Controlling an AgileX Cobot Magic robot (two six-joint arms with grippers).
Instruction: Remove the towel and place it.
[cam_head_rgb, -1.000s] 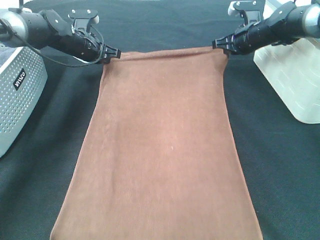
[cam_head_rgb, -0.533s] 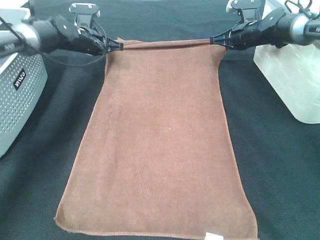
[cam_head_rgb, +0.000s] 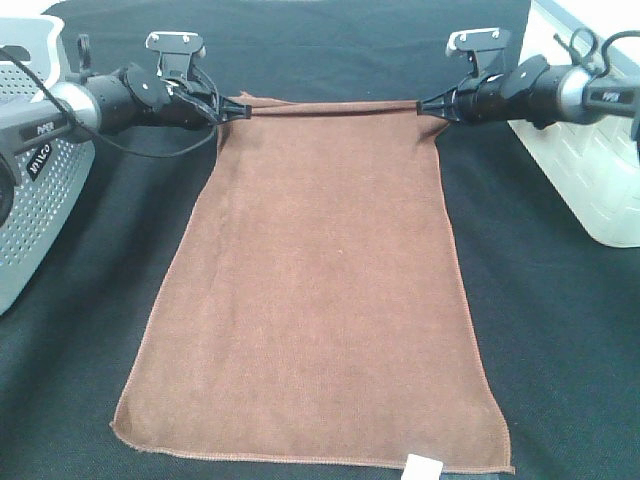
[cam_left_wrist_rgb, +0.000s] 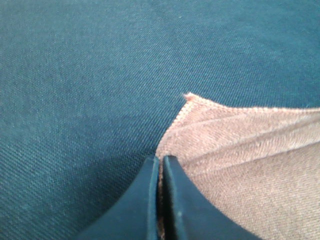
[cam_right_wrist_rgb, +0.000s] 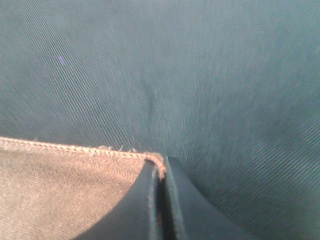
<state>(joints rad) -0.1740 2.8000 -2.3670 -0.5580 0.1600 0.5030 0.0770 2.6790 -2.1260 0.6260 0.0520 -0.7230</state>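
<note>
The brown towel (cam_head_rgb: 325, 280) lies spread lengthwise on the black tablecloth (cam_head_rgb: 560, 330), its far edge held taut and its near edge flat, with a small white tag (cam_head_rgb: 424, 467) at the near right corner. My left gripper (cam_head_rgb: 243, 109) is shut on the towel's far left corner; in the left wrist view the closed gripper (cam_left_wrist_rgb: 161, 165) pinches the towel (cam_left_wrist_rgb: 250, 160). My right gripper (cam_head_rgb: 422, 103) is shut on the far right corner; in the right wrist view the closed gripper (cam_right_wrist_rgb: 161, 170) pinches the towel's stitched edge (cam_right_wrist_rgb: 75, 190).
A grey perforated basket (cam_head_rgb: 35, 200) stands at the left edge. A white bin (cam_head_rgb: 590, 150) stands at the right edge. The black tablecloth covers the whole table around the towel.
Both grippers have moved away from the camera with the towel's far corners, dragging the towel back. Its near edge and white tag have come into view.
</note>
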